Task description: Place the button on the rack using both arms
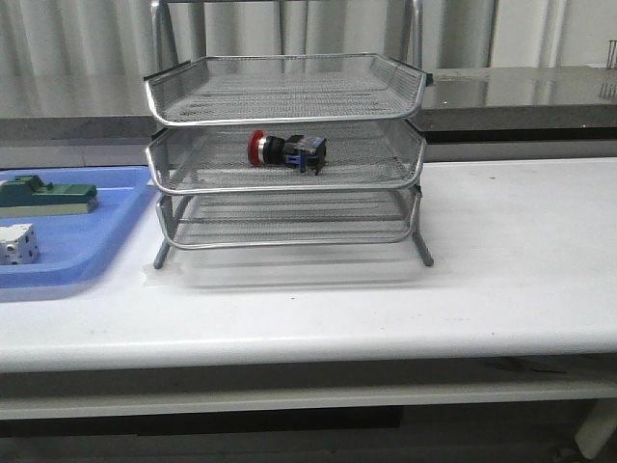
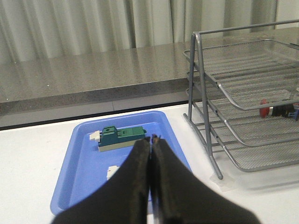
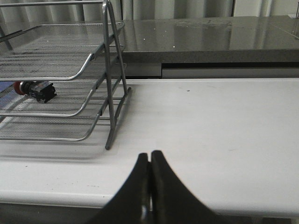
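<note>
The button (image 1: pixel 286 149) is seen lying on its side in the middle tier of the rack (image 1: pixel 285 154), red head toward the blue tray (image 1: pixel 106 227), so the placement is judged complete. Nothing is held: the left gripper (image 2: pixel 152 140) is pressed closed and empty above the blue tray, and the right gripper (image 3: pixel 150 156) is likewise closed and empty over the white bench (image 1: pixel 511 251), both well apart from the rack. Little is judged to be left.

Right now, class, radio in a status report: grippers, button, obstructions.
Left gripper shut, empty. Right gripper shut, empty. Button lying in rack's middle tray. Nothing obstructing.
</note>
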Tool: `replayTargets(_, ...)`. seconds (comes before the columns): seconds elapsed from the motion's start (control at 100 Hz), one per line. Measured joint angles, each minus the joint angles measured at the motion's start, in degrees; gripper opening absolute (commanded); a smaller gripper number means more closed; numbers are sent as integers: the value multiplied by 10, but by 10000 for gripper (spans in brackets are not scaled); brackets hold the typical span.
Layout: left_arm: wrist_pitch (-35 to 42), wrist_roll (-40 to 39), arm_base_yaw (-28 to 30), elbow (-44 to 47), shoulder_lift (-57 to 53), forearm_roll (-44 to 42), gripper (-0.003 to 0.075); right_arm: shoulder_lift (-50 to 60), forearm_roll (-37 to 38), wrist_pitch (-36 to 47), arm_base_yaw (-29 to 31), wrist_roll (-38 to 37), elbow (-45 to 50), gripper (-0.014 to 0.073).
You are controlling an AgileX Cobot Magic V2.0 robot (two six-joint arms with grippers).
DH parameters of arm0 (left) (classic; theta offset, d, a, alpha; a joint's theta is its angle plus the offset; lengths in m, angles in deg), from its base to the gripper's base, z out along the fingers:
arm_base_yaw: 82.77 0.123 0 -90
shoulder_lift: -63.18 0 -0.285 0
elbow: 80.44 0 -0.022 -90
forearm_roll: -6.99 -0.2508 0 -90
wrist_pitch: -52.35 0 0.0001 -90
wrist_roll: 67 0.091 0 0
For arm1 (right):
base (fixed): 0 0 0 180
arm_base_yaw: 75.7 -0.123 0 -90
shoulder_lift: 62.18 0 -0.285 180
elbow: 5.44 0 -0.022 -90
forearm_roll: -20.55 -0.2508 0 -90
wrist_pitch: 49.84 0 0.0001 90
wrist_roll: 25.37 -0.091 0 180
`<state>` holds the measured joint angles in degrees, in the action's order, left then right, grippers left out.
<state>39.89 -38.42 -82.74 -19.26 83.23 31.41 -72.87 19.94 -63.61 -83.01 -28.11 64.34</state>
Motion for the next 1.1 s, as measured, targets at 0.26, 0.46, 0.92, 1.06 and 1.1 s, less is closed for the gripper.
replayTargets(0.26,0,0,0,0,0,0,-21,35,6,19,3,-6,60,-57)
replayTargets(0.46,0,0,0,0,0,0,-21,35,6,48,3,-6,88,-57)
replayTargets(0.92,0,0,0,0,0,0,-21,35,6,55,3,-7,90,-57)
replayTargets(1.06,0,0,0,0,0,0,-21,35,6,55,3,-7,90,-57)
replayTargets(1.1,0,0,0,0,0,0,-21,35,6,55,3,-7,90,-57)
